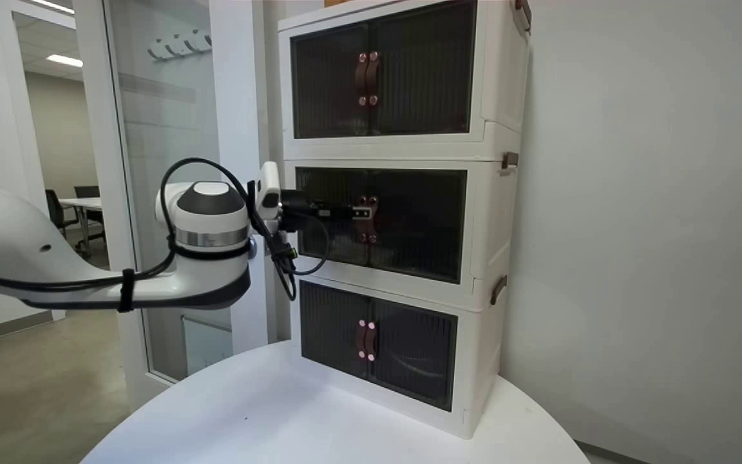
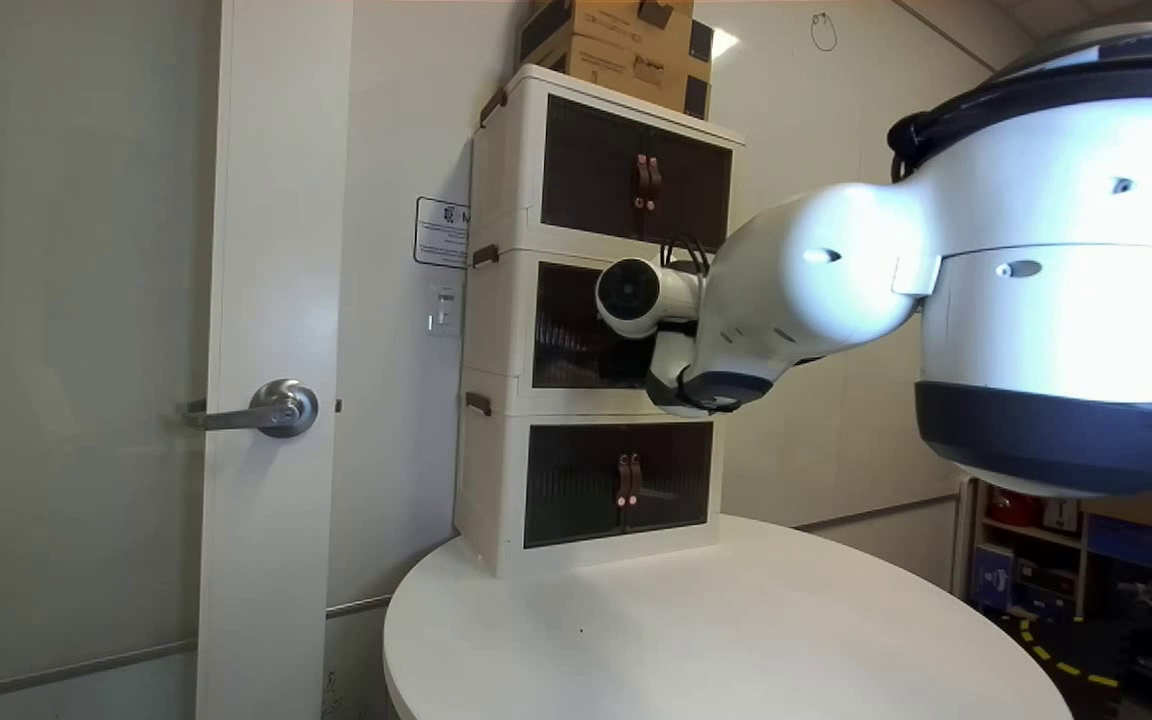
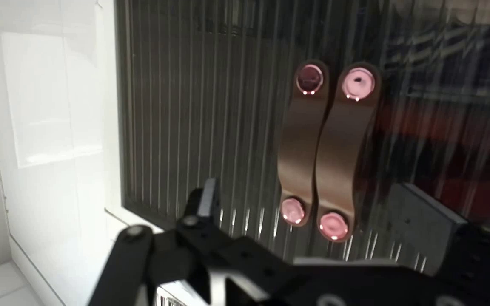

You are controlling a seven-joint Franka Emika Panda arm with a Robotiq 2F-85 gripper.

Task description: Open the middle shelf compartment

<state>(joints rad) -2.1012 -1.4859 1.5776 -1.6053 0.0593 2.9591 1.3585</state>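
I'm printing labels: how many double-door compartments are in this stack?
3: the top compartment; the middle shelf compartment, faced by the end effector; and the bottom compartment on the white table. None seems hidden.

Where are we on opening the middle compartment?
Done: open pincer positioned at the middle compartment. In hand: likely the grasp; in the wrist view, both brown handles show between its fingers, neither gripped. Left: grip and pull; both doors look shut.

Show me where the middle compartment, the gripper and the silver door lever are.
Middle compartment (image 1: pixel 419 225): in an exterior view, on one of its dark doors.
Gripper (image 3: pixel 306 191): in the wrist view, midway between its fingertips.
Silver door lever (image 2: pixel 241 417): in an exterior view, on its bar.
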